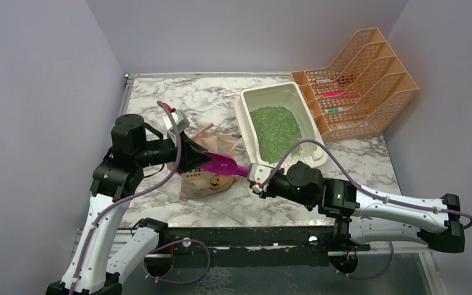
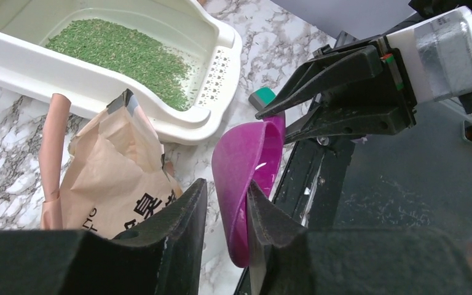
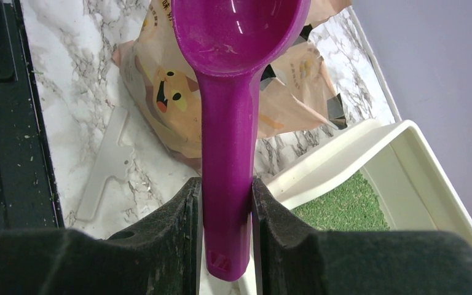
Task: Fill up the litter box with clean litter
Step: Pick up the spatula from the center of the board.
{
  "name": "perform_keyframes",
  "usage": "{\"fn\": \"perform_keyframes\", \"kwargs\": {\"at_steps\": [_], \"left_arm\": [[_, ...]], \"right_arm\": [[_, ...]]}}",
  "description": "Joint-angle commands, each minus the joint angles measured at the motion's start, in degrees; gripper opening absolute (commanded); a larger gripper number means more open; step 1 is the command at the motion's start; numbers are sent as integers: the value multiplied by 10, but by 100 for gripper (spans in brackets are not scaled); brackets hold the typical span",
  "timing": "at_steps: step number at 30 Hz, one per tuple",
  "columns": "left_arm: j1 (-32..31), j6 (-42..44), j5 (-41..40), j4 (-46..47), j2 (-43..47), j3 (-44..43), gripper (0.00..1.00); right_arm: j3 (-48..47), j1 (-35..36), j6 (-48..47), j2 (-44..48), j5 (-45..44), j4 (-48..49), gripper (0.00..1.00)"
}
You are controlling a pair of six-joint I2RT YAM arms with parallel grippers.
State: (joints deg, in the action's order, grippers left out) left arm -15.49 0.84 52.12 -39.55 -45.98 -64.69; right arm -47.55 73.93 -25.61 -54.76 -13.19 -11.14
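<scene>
The cream-white litter box point(image 1: 241, 114) stands at the back right of the marble table, with clean litter point(image 1: 275, 130), green granules, spread over its floor. A magenta scoop point(image 1: 218, 163) hangs tilted between both arms, over a tan paper bag point(image 1: 212, 181). My right gripper point(image 3: 224, 184) is shut on the scoop's handle point(image 3: 228, 141). My left gripper point(image 2: 227, 184) straddles the edge of the scoop's empty bowl point(image 2: 246, 166). One of its fingers touches the bowl and the other stands a little apart. In the left wrist view the litter box point(image 2: 12, 58) and its litter point(image 2: 120, 49) lie behind the bag point(image 2: 117, 166).
An orange mesh file rack point(image 1: 356, 86) stands at the back right, beside the litter box. A flat white plastic piece point(image 3: 107, 166) lies on the marble near the front edge. Purple walls close in the table on three sides.
</scene>
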Motion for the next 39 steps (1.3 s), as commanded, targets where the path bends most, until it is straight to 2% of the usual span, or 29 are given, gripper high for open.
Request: {"fn": "perform_keyframes", "kwargs": {"at_steps": [1,5,8,9,12,14,17,19,23,26,29,32,38,39], "left_arm": [[-1,20,-3,-7,-9,4,25],[-1,31,-15,-12,-10,-5,0],[-1,38,-37,-12,-11,-14,0],[-1,39,-47,-12,-13,-19,0],[-1,35,-86,-5,-26,-44,0],[-1,19,-103,20,-37,-63,0],[-1,-21,-107,59,-67,-100,0],[-1,-38,-113,72,-97,-130,0],[-1,-65,-111,91,-163,-194,0],[0,-91,-144,109,-199,-232,0],[0,-118,-185,124,-225,-259,0],[1,-157,-211,161,-237,-254,0],[9,-236,-215,260,-230,-203,0],[12,-248,-206,270,-233,-198,0]], "right_arm": [[-26,-3,-9,-3,8,36,1],[-29,-6,-13,-6,8,41,1],[-36,-7,-13,-10,8,40,4],[-39,-7,-11,-13,4,40,12],[-54,-10,6,-17,-17,45,43],[-69,-19,33,-19,-24,50,67],[-111,-64,83,-26,32,31,87],[-144,-122,124,-33,99,16,97],[-190,-285,233,-65,284,20,100],[-224,-410,356,-106,412,38,100],[-225,-532,502,-139,526,98,100],[-204,-578,608,-159,581,190,100],[-181,-582,724,-196,587,238,100],[-162,-582,769,-195,585,264,100]]}}
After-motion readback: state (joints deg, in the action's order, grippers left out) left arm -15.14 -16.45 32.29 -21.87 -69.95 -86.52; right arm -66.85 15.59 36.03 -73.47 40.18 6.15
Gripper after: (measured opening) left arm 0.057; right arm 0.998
